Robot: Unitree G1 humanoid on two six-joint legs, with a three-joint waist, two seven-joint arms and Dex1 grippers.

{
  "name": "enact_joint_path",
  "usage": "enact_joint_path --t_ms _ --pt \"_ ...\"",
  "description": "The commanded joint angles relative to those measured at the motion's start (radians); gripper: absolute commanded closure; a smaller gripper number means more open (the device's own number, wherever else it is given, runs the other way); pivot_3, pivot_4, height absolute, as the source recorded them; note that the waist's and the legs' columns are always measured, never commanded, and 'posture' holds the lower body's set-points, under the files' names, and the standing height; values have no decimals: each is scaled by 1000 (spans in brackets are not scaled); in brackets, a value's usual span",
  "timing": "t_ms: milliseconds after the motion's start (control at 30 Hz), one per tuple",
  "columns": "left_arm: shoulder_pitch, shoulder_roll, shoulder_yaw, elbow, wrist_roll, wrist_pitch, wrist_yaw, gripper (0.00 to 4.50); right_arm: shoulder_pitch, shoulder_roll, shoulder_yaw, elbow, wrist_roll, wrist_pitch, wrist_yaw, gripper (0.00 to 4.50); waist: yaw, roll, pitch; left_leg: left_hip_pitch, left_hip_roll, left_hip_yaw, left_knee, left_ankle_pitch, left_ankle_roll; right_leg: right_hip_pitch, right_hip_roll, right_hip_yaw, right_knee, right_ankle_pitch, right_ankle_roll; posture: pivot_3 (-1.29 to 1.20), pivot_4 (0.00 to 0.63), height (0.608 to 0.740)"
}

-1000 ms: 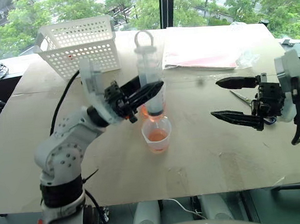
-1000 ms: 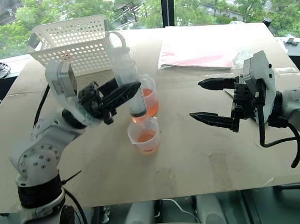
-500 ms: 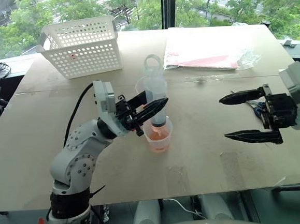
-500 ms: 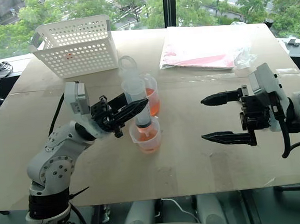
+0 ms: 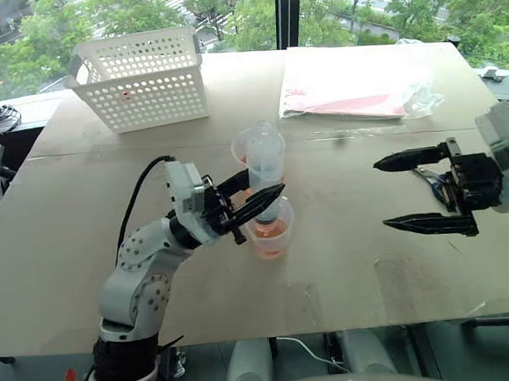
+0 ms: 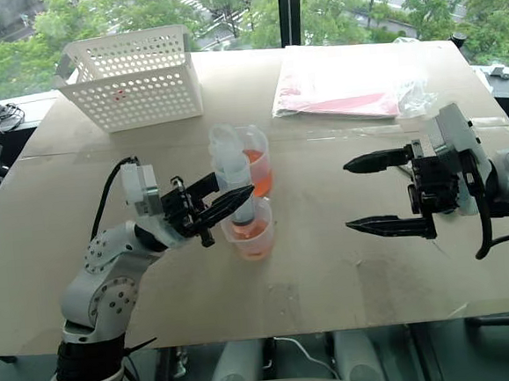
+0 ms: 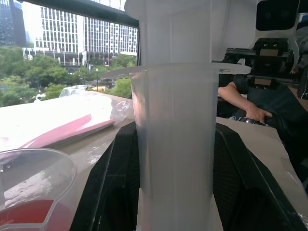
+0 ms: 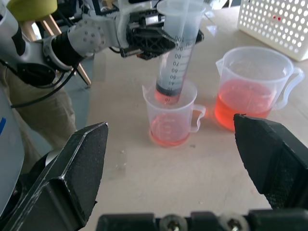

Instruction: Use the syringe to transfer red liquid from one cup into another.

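Having dropped since a second ago: left gripper [image 5: 257, 201] and the syringe [image 8: 176, 53] with it, tip now sitting down inside the shorter cup [image 8: 171, 118] rather than above its rim. Clamping the syringe barrel between both black fingers [image 7: 120, 183], barrel standing upright, dark plunger seal low in the barrel. Showing printed graduations along the barrel in the right wrist view.

Holding a shallow layer of red liquid [image 8: 166, 134] in the shorter cup, near the middle of the counter [image 5: 348, 262]. Standing just behind it, toward the far edge: the taller beaker [image 8: 255, 86], also holding red liquid at its bottom; whether the two vessels are touching cannot be told.

Hovering off toward the counter's right edge, well apart from both cups: right gripper [image 5: 418, 191], fingers spread wide, gripping nothing, pointing toward the cups.

Sitting at the far left corner: white perforated basket [image 5: 140, 76]. Lying at the far right corner: clear plastic bag with pink sheet [image 5: 360, 81]. Lying just behind the right gripper: scissors [image 5: 430, 181], partly hidden.
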Motion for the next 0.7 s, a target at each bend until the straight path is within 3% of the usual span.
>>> enact_joint_path --t_ms 33,133,233,500,600,633,700 --pt "9 -3 -8 -4 22 -55 -18 3116 -174 41 23 12 96 129 -153 54 -4 1 0 0 0 0 0 0 0 0 0 0 0 0 0 0 150 740" --pt "8 -3 -17 6 29 -68 -26 3116 -333 113 64 31 155 228 -270 54 -12 1 0 0 0 0 0 0 0 0 0 0 1 0 -1 0 150 740" --pt "7 -2 -25 13 36 -78 -31 3116 -465 196 136 62 110 301 -413 54 -14 1 0 -1 1 -1 0 0 0 -1 0 -1 1 1 0 0 150 740" --pt "-5 -2 -36 25 47 -91 -28 3116 -588 317 230 31 66 380 -548 54 -11 1 0 -3 1 0 0 0 1 -2 0 -1 -1 2 2 0 150 740" --pt "-3 -5 -40 19 48 -90 -23 3116 -596 326 236 27 61 386 -548 791 -12 1 0 -3 1 0 0 0 1 -2 0 -1 0 2 2 0 150 740" --pt "-3 -6 -41 17 48 -90 -22 3116 -599 329 237 26 63 388 -542 1256 -13 1 0 -3 1 0 0 0 1 -2 0 -1 0 2 2 0 150 740" --pt "-2 -6 -42 16 48 -90 -19 3116 -602 333 240 22 68 391 -526 1256 -17 1 0 -2 1 0 0 0 1 -2 0 -1 0 2 2 0 150 740"
